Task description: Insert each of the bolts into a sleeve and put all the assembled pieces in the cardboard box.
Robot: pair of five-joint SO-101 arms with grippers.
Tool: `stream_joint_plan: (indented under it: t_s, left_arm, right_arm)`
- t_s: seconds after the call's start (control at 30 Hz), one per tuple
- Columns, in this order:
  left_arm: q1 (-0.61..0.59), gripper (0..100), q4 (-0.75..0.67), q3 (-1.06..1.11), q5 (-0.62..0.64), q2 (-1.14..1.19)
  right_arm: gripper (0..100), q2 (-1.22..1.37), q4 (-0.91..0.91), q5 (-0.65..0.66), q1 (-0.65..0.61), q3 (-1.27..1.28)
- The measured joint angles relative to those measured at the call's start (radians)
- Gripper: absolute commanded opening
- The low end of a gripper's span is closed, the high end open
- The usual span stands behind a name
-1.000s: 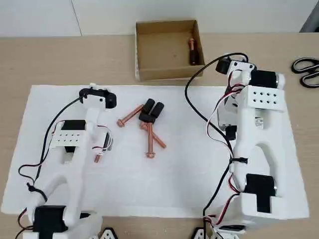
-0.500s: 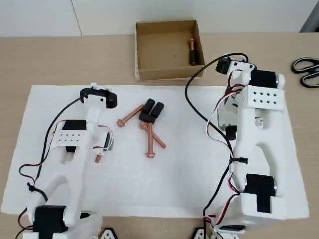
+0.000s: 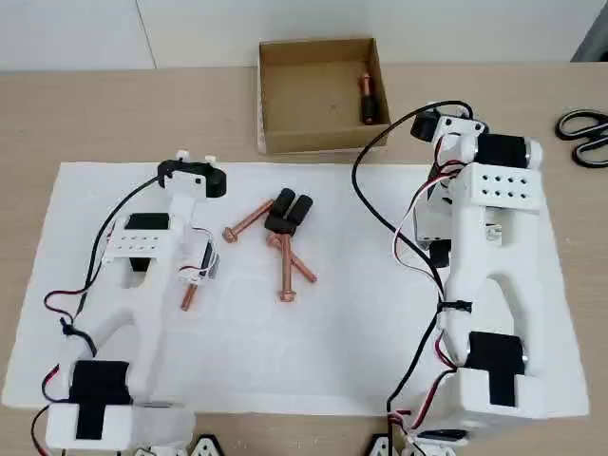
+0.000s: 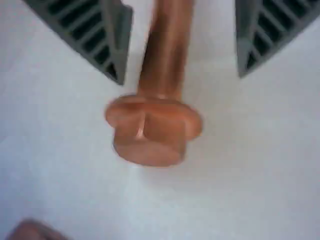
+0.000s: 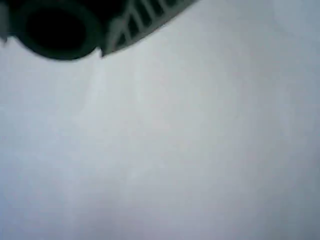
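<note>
Copper bolt lies on the white mat between the left gripper's open, empty fingers, nearer one finger, so closing may kick or tilt it instead of clamping squarely.

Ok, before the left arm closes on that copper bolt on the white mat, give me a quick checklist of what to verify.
1. Left end effector open: ok.
2. Copper flanged bolt has its shank between the fingers: ok.
3. Bolt lies on the white foam mat, clear of the other copper bolts: ok.
4. Black cylindrical sleeve gripped at the right arm: cannot tell.
5. Brown cardboard box has room: ok, with one assembled piece inside.
</note>
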Motion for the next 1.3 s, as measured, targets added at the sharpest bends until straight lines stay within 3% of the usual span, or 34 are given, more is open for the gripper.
stream_joint_plan:
  t_s: [0.3,0.5,0.8,1.3]
  left_arm:
    - [0.0,13,0.0,-0.032,-0.002,0.057]
    - [0.012,1,0.0,-0.034,-0.002,0.068]
    - [0.066,1,0.008,-0.043,0.003,0.077]
    - [0.107,1,0.347,-0.451,0.003,0.081]
  right_arm:
    - [0.6,0.0,0.0,0.0,0.0,0.0]
    - [0.6,0.0,0.0,0.0,0.0,0.0]
    - [0.6,0.0,0.0,0.0,0.0,0.0]
    - [0.7,-0.046,0.0,0.0,0.0,0.0]
